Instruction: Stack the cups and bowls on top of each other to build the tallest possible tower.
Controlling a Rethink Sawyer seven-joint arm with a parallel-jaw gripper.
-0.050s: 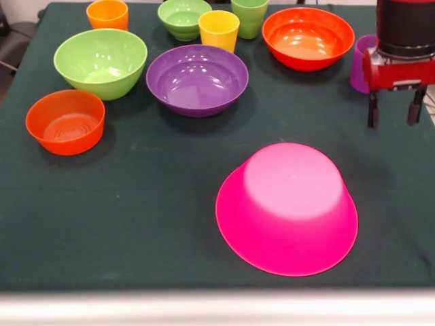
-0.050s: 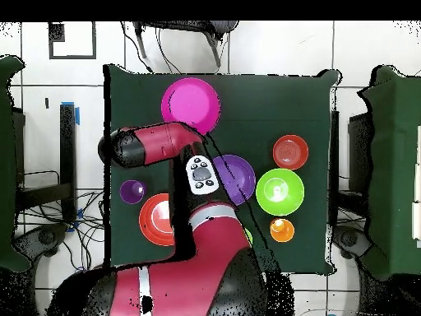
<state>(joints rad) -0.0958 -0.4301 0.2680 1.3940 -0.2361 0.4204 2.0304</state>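
Observation:
A large pink bowl [image 1: 287,207] [image 2: 191,104] lies upside down near the front of the table with nothing on it. Behind it stand the purple bowl [image 1: 197,79], light green bowl [image 1: 100,62], two orange-red bowls [image 1: 65,121] [image 1: 308,37] and a small ribbed green bowl [image 1: 183,17]. The orange cup [image 1: 107,13], yellow cup [image 1: 219,30] and light green cup [image 1: 249,17] are upright at the back. The purple cup [image 1: 360,62] is half hidden behind my gripper [image 1: 393,121], which hangs open and empty at the right. No tower shows; every piece stands alone.
A dark green cloth [image 1: 136,217] covers the table, with its front edge just below the pink bowl. In the overhead view the red arm [image 2: 152,146] reaches across the table's left part and covers the pieces under it.

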